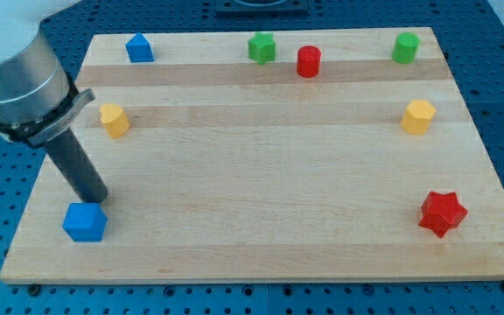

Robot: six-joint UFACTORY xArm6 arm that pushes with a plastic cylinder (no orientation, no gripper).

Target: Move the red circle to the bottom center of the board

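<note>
Pale wooden board point(261, 236) carrying coloured blocks. The small red cylindrical block point(309, 61), the task's circle, stands near the view's top, just right of centre, beside the green star-shaped block point(262, 47). My tip point(100, 201), a plain dark rod end with nothing to open or close, rests at the view's lower left, just above the blue cube-like block point(84, 221). The red cylinder thus lies well apart, up and to the view's right. No writing or labels are legible.

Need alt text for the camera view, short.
My tip rests by the blue cube at the wooden board's bottom left, far from the red circle near top center. Six other blocks sit around the edges.
</note>
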